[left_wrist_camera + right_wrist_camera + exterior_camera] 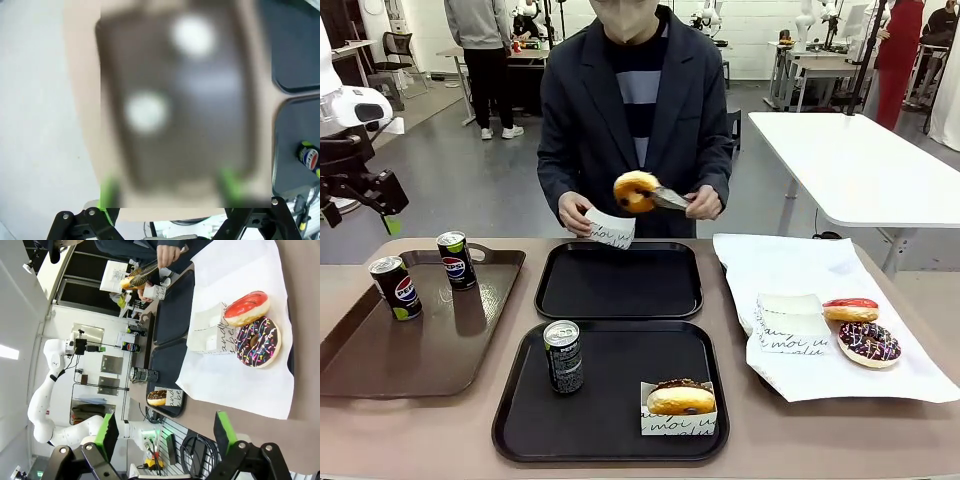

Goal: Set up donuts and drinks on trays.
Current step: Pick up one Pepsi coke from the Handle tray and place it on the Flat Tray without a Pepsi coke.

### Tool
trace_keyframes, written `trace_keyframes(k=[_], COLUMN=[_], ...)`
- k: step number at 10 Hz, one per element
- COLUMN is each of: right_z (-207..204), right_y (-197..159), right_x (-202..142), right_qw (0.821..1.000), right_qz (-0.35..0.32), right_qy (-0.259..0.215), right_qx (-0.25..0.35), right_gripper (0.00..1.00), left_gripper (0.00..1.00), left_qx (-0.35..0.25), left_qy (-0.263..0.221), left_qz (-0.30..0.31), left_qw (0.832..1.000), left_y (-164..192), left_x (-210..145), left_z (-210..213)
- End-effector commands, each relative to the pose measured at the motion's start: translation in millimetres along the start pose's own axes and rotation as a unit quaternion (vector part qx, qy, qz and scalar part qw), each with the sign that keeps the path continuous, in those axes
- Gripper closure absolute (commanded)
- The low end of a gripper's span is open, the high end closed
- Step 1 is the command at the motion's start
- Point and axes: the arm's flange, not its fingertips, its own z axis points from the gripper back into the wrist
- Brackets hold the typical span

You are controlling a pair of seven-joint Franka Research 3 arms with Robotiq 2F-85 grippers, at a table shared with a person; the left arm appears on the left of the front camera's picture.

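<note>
Beneath our left gripper (169, 187), jaws wide, a slim black Pepsi can (145, 112) stands upright at twelve o'clock; our right gripper (165, 432), also wide, is farther.

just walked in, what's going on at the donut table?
The person grips a yellow donut in tongs above the far black tray, a paper sleeve ready in the other hand. The near black tray already carries a can and a sleeved donut. Two spare cans stand on the brown tray; a red donut and a chocolate donut lie on the white paper. The left tool hangs open over the brown tray, the right tool open facing the paper; neither holds anything.
</note>
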Motion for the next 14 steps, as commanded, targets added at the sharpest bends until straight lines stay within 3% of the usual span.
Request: trace_keyframes(k=[1,2,6,9,14], right_z=[-0.1,-0.1,-0.1,-0.1,-0.1], right_y=[-0.3,-0.3,-0.3,-0.3,-0.3], right_x=[3.1,3.1,3.1,3.1,3.1], right_qw=[1.000,1.000,1.000,1.000,1.000], right_qz=[0.008,0.008,0.008,0.008,0.008], right_qy=[-0.008,-0.008,-0.008,-0.008,-0.008], right_qx=[0.013,0.013,0.013,0.013,0.013], right_gripper=[0.00,0.00,0.00,0.00,0.00], left_gripper=[0.00,0.00,0.00,0.00,0.00], left_qx=[0.053,0.000,0.015,-0.045,-0.075], left_qy=[-0.006,0.000,-0.003,0.040,0.067], left_qz=[0.063,0.000,0.012,0.059,0.056], left_qw=[0.997,1.000,1.000,0.996,0.993], left_y=[-22.2,0.0,-4.1,40.0,52.2], left_x=[1.4,0.0,1.3,55.4,57.0], left_z=[5.4,0.0,0.1,-45.6,-104.3])
